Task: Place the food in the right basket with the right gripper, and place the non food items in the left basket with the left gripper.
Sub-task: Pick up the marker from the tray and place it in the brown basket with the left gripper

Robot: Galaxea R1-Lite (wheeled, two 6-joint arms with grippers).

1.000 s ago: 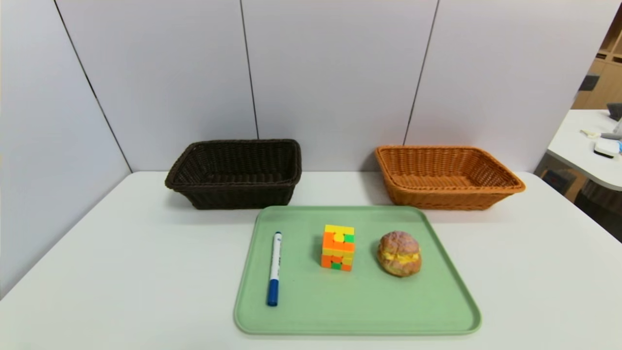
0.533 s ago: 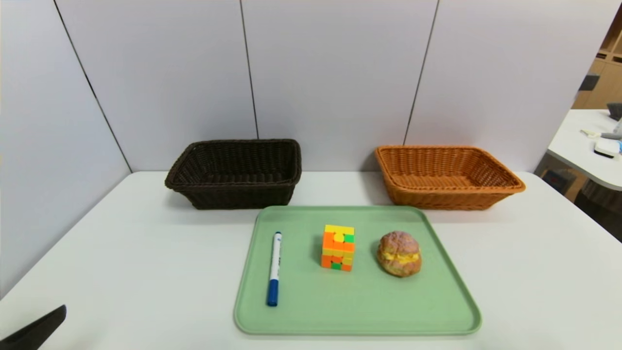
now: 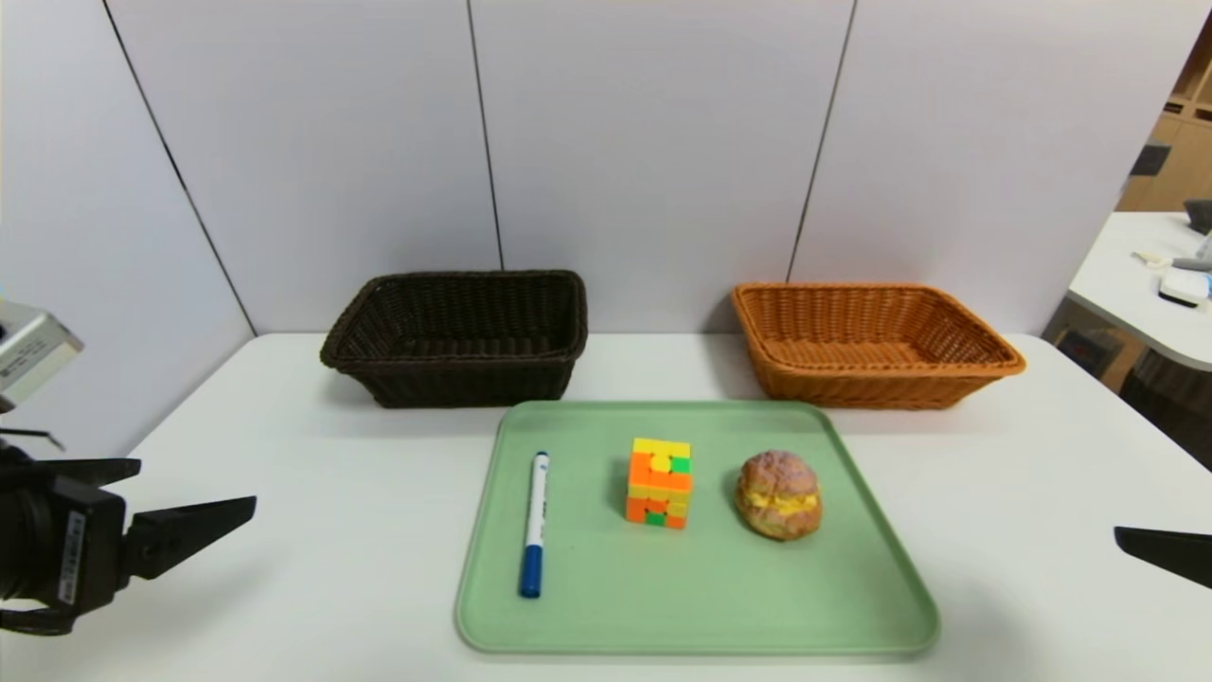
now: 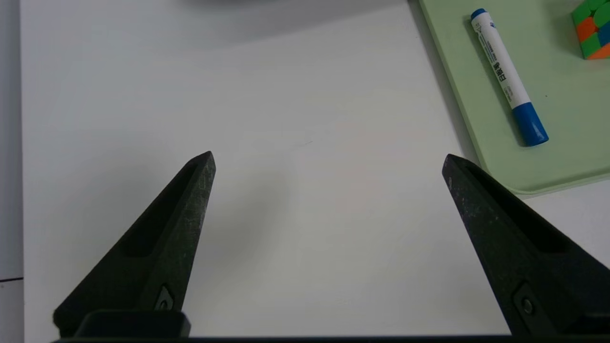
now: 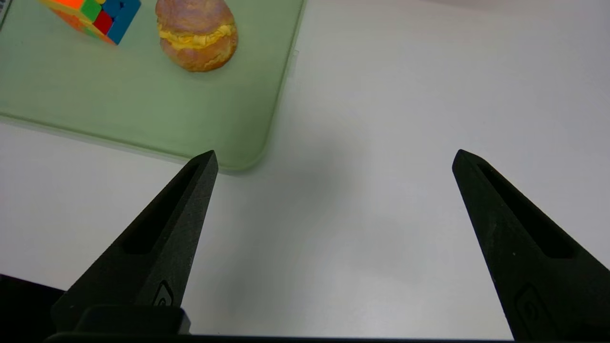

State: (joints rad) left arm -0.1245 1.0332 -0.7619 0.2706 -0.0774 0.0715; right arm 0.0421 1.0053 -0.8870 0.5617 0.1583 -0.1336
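On the white table (image 3: 312, 530), a green tray (image 3: 696, 606) is lying at the centre and is serving as the landmark for everything else. Three things are resting on the tray, none touching another: a marker pen (image 3: 535, 523) is lying lengthwise near the tray's left edge with its blue cap toward the near rim; a colourful puzzle cube (image 3: 659, 481) is standing in the middle; a cream-filled bun (image 3: 778, 493) is sitting just to the cube's right. Behind the tray's far-left corner, a dark brown basket (image 3: 454, 374) is standing against the wall panels; behind the tray's far-right corner, an orange basket (image 3: 871, 379) is standing likewise. Both baskets are sitting right up against the tray's far rim and are holding nothing that can be seen.

To the left of the tray and well apart from it, the left gripper (image 3: 194, 493) is hovering over bare table with its jaws spread wide and gripping nothing; the left wrist view is showing the two fingers (image 4: 186, 214) parted, with the pen (image 4: 507, 78) and a corner of the cube (image 4: 593, 28) beyond them. To the right of the tray, the right gripper (image 5: 333, 159) is likewise hanging over bare table, jaws spread and empty; the head view is catching only one fingertip (image 3: 1160, 549) at the edge, while the right wrist view is showing the bun (image 5: 198, 33) and cube (image 5: 95, 14) on the tray, beyond its near-right corner (image 5: 143, 119).
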